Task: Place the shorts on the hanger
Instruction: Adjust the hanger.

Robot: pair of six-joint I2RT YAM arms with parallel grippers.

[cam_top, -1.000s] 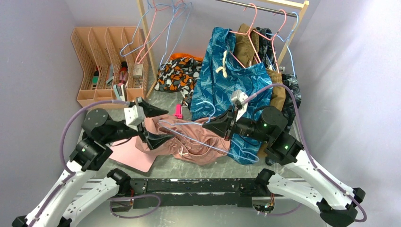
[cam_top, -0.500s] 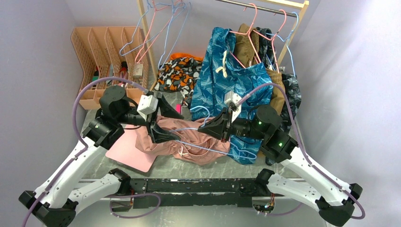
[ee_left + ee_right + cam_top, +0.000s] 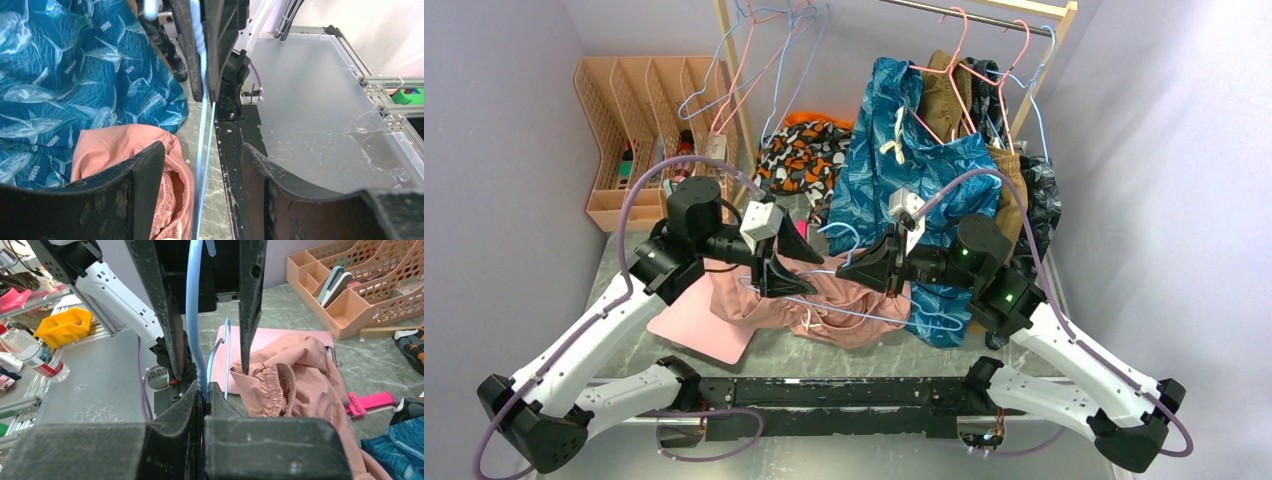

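The shorts (image 3: pixel 305 365) lay heaped on the table (image 3: pixel 774 355), not yet on the hanger (image 3: pixel 192 315), whose wire the right gripper (image 3: pixel 204 390) pinched tight, while the left gripper (image 3: pixel 202 155) stood unclenched astride the wire alone.

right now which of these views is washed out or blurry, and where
Left wrist view: the pale surface on the right is washed out by glare, and the left claw is dark and soft up close. Right wrist view: the right claw at the bottom edge is out of focus, the shorts beyond it crisp. Top external view: even light, soft shadows, nothing blurred.
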